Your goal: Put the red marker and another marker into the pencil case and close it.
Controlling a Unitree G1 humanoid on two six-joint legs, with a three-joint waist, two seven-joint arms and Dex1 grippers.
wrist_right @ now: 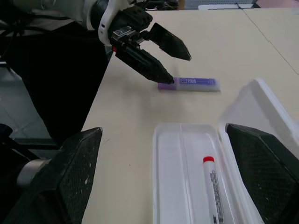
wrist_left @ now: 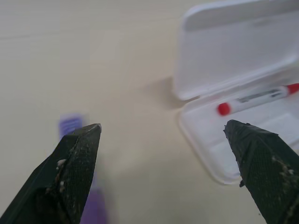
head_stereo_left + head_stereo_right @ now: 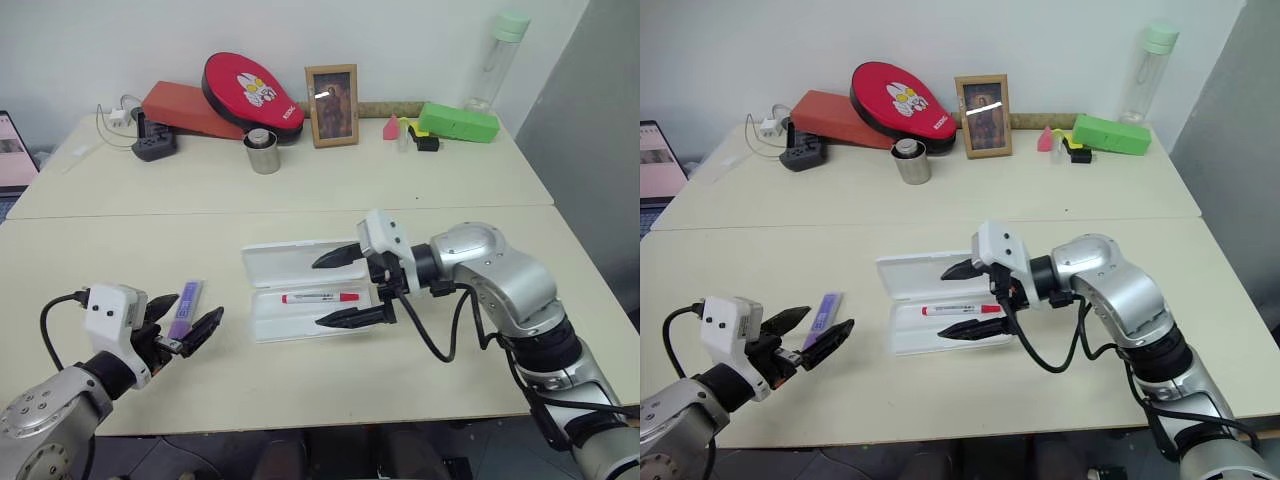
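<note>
The pencil case lies open in the middle of the table, its lid folded back toward the far side. The red marker rests flat in the case's tray. My right gripper hovers open over the right end of the case, one finger over the lid and one over the tray's near edge, holding nothing. The purple marker lies on the table left of the case. My left gripper is open at its near end, one fingertip close against the marker.
Along the back of the table stand a red pad, a red box, a photo frame, a metal cup, a green box, a bottle, a game controller and a plug adapter. A laptop sits at the left edge.
</note>
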